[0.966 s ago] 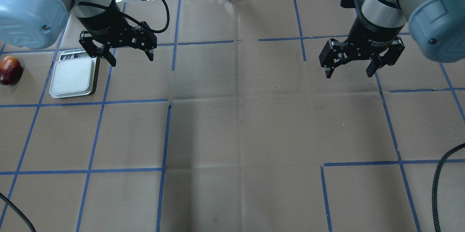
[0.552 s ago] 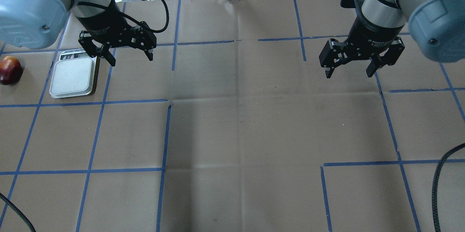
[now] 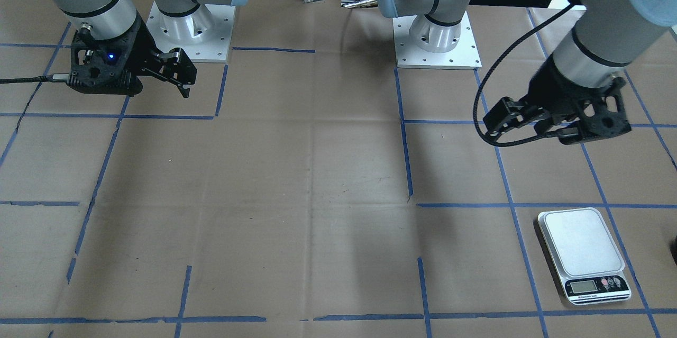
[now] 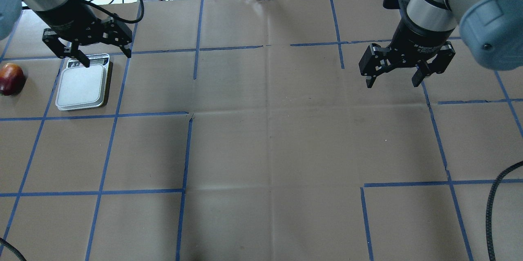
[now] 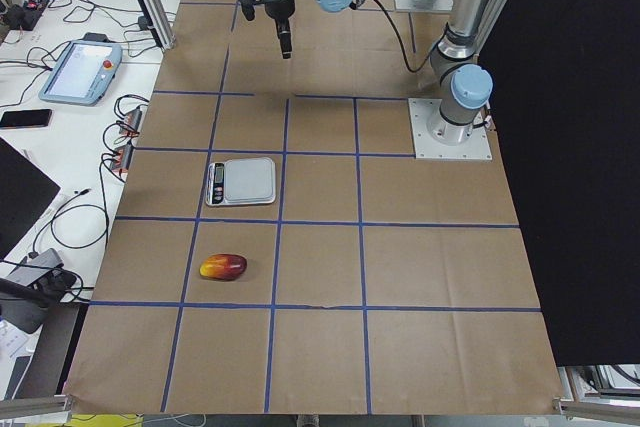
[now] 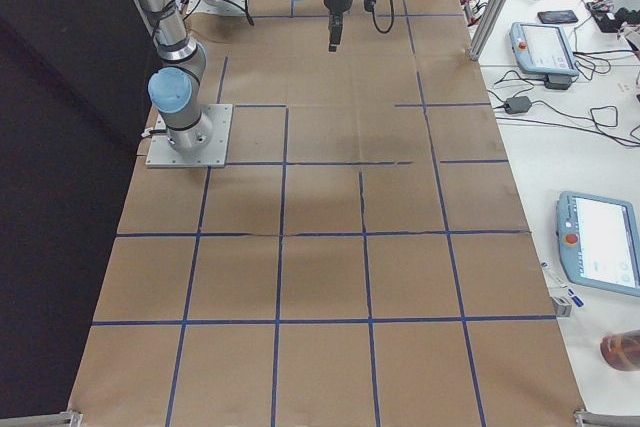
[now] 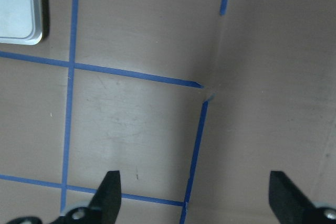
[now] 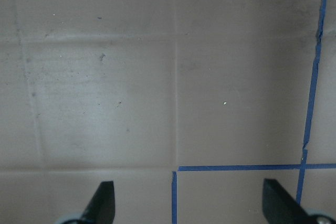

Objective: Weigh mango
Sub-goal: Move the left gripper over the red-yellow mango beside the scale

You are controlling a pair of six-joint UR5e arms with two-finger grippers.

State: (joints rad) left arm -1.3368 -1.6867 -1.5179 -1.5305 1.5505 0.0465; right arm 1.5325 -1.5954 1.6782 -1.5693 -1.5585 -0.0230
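Left arm (image 4: 61, 12): my left jaws were released, fingers (image 7: 109, 195) spread wide, with only worktop between them. They hung above the brown-paper worktop gridded with blue tape (image 4: 265, 138). In the overhead view they stood over the display end of the flat silver digital scale with the pale rounded-square platform (image 4: 83, 87). The left wrist view showed one corner of that scale (image 7: 18, 9) at its upper left edge.

Right arm (image 4: 425, 12): my right jaws were likewise released and empty. They hung over bare paper on the far side of the worktop, well apart from scale and fruit.

The small glossy oval mango, dark red shading to orange-yellow at one end (image 5: 223, 267), lay on its side on the worktop. It was at my left edge, in the grid square next to the scale's (image 5: 241, 181), with a tape line between the two. In the overhead view it showed at the left border (image 4: 11, 79), near the scale but not touching it. Neither set of jaws touched the mango.
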